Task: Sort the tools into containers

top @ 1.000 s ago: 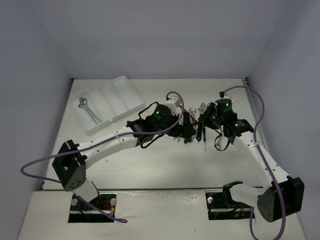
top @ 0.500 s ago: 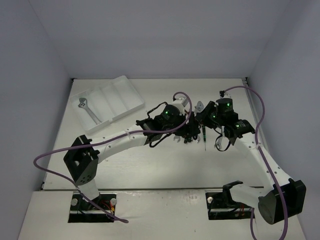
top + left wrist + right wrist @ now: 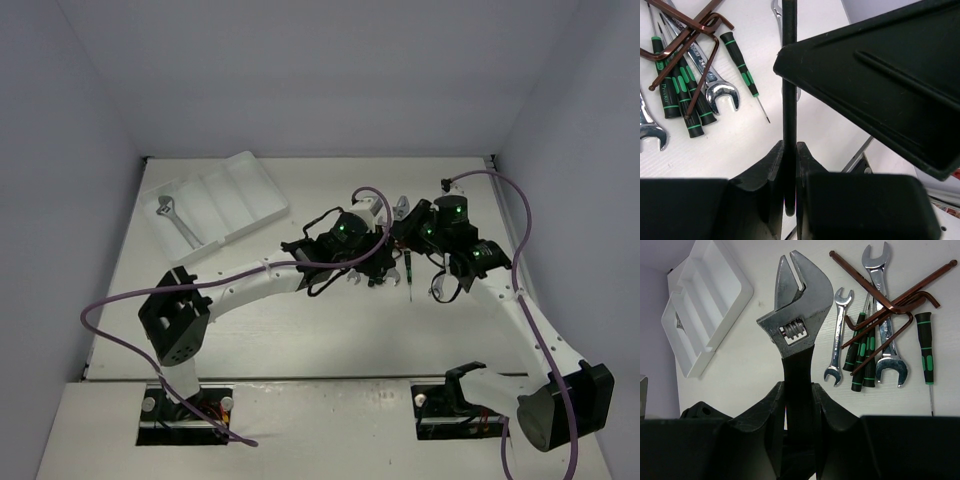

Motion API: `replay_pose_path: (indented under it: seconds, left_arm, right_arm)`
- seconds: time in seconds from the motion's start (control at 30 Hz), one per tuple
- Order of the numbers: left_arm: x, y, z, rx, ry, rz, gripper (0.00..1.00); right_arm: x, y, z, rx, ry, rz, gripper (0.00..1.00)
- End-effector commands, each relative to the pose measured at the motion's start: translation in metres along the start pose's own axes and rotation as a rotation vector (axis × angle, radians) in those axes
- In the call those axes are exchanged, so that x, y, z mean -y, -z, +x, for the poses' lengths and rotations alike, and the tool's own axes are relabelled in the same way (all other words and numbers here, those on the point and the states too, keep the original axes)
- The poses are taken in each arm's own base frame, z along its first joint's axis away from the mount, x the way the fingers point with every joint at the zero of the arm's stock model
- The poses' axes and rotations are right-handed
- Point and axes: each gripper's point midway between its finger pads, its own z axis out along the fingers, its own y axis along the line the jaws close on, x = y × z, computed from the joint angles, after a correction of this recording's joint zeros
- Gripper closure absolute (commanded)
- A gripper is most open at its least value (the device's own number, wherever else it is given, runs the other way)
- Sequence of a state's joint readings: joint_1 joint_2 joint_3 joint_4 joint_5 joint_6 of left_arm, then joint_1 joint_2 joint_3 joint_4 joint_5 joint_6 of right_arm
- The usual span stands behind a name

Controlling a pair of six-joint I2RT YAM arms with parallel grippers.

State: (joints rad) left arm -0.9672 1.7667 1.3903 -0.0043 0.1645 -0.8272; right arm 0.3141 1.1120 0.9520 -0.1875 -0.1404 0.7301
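Observation:
My right gripper (image 3: pixel 799 390) is shut on the black handle of an adjustable wrench (image 3: pixel 797 315), whose silver head points away from it above the table. My left gripper (image 3: pixel 790 150) is shut on the same black handle (image 3: pixel 789 75), seen edge on, just under the right gripper's finger (image 3: pixel 880 75). From above, both grippers meet mid-table, left (image 3: pixel 385 262) and right (image 3: pixel 405 235). On the table lie brown hex keys (image 3: pixel 890 305), open-end wrenches (image 3: pixel 837 340), and black-and-green screwdrivers (image 3: pixel 862 355). The white tray (image 3: pixel 250 190) at the back left holds a silver adjustable wrench (image 3: pixel 175 222) in its leftmost compartment.
One screwdriver (image 3: pixel 926 350) lies apart, to the right of the pile. The purple cables (image 3: pixel 505 200) loop over both arms. Grey walls close in the table on the left, right and far sides.
The left arm has swung right toward the right gripper, and its jaws have gone from open to shut on the wrench handle. The right gripper has barely moved.

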Motion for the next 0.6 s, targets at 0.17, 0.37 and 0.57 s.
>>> replay_pose_path:
  seconds: [0.17,0.37,0.57]
  left_arm:
    - [-0.013,0.040,-0.035,0.175,0.034,-0.015,1.00]
    - [-0.076,0.079,-0.051,0.246,0.122,-0.126,1.00]
    - [-0.173,0.165,-0.094,0.392,0.176,-0.379,1.00]
  right_arm:
    - [-0.030,0.017,-0.032,0.126,0.046,-0.099,0.44]
    - [-0.043,0.028,-0.052,0.179,0.089,-0.121,0.27]
    - [-0.038,0.033,-0.057,0.201,0.147,-0.099,0.26]
